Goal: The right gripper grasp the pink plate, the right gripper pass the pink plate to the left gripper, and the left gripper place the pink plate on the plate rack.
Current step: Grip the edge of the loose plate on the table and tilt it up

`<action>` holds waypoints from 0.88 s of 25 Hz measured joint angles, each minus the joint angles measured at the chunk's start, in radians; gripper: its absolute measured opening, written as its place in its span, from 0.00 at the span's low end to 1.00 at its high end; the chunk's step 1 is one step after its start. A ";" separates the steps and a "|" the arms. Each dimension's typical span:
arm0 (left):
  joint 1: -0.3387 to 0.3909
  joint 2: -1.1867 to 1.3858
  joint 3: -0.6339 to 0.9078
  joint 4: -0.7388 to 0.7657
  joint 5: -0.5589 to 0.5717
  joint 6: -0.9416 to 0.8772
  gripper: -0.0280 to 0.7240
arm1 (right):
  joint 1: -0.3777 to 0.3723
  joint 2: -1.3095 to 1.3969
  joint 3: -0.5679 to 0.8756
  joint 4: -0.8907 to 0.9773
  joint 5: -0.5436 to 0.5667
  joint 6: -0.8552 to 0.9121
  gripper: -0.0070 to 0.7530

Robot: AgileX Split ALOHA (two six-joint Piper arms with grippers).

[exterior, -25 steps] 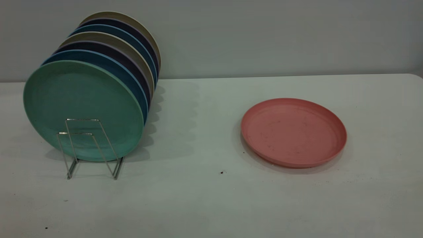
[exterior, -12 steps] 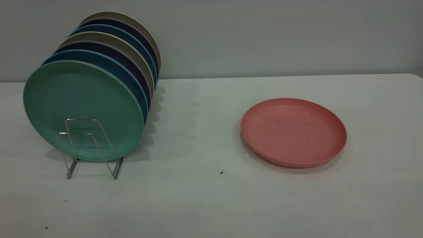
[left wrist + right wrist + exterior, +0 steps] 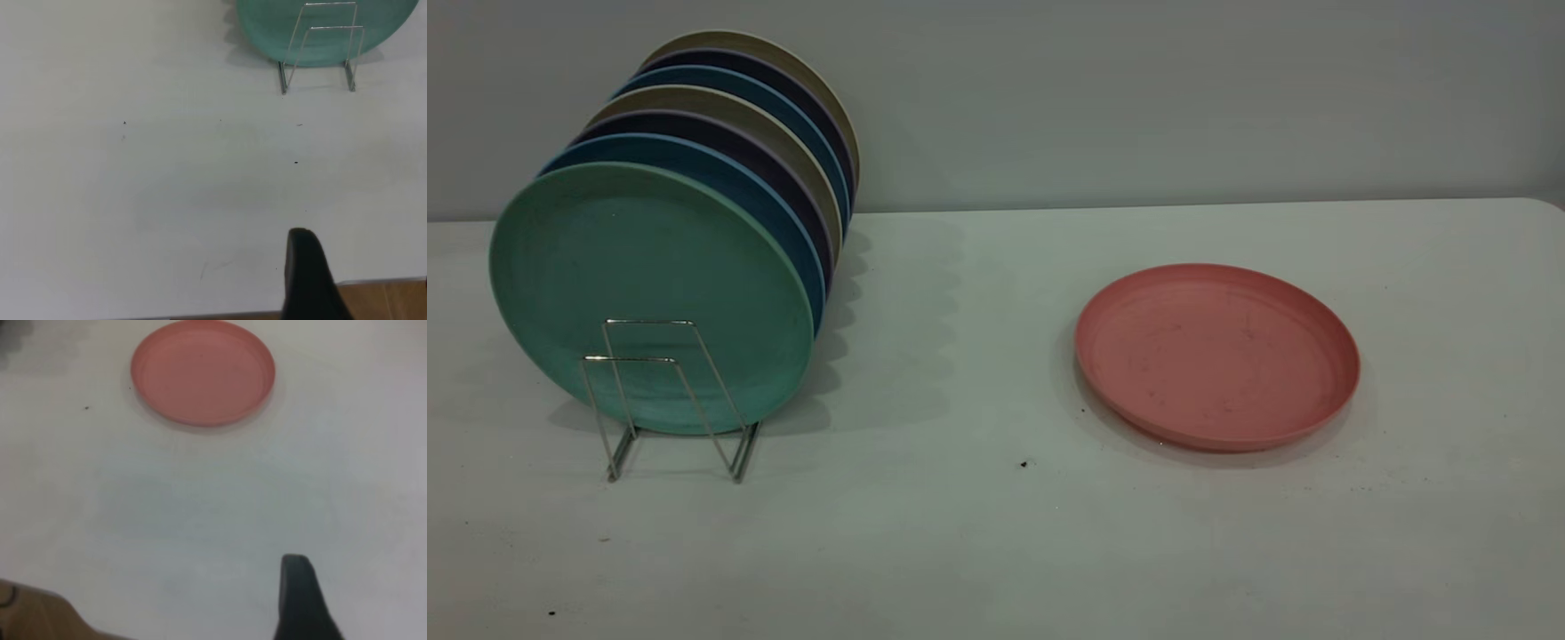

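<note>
Pink plate (image 3: 1216, 354) lay flat on the white table (image 3: 978, 533), rim upward, well apart from the plate rack (image 3: 671, 391) and untouched. The right gripper (image 3: 303, 597) was held far back from it near the table's edge; only one finger was seen, but its jaws were part open. The first grasp was judged not yet begun. For a sound pick, the low raised rim should be approached at its nearest edge, one finger slid under and one over. The left gripper (image 3: 310, 277) was likewise parked, its jaws part open. The rack was filled with a row of upright plates, a green plate (image 3: 649, 293) foremost, and the front wire loops stood free.
</note>
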 joint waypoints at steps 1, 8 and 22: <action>0.000 0.000 0.000 0.000 0.000 0.000 0.65 | 0.000 0.000 0.000 0.000 0.000 0.000 0.61; 0.000 0.000 0.000 -0.001 0.000 0.000 0.65 | 0.000 0.000 0.000 0.022 0.000 0.000 0.61; 0.000 0.208 -0.087 -0.001 -0.142 -0.002 0.86 | 0.000 0.224 -0.069 0.103 -0.113 0.112 0.72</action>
